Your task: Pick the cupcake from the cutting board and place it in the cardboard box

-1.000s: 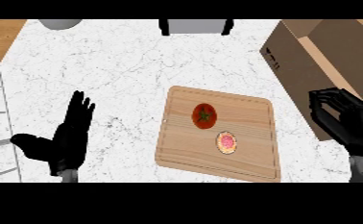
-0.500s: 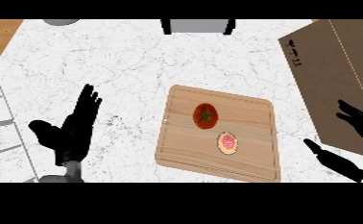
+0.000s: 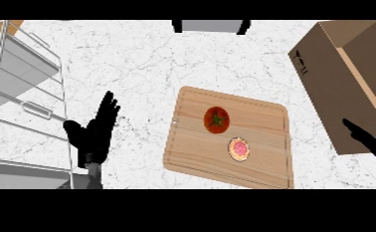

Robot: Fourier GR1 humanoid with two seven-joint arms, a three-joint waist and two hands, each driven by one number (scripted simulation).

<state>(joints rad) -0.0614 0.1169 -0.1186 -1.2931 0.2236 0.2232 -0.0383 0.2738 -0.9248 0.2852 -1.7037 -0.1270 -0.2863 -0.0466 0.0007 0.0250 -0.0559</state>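
Your cupcake [image 3: 238, 149] sits on the cutting board [image 3: 258, 171], at five o'clock from the tomato [image 3: 216, 119]; your right hand [image 3: 360, 135] barely shows, fingers unreadable; left hand [image 3: 94, 129] rests spread at nine o'clock; reaching across, you might nudge the tomato or catch the cardboard box [image 3: 334, 76] wall

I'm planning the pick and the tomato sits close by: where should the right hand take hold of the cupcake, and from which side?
Probably best to take the cupcake by its round sides, coming from above and from its right. It sits upright on the cutting board, with bare board to its right and near side, while the tomato lies just up-left. The right hand is already on that side, by the cardboard box.
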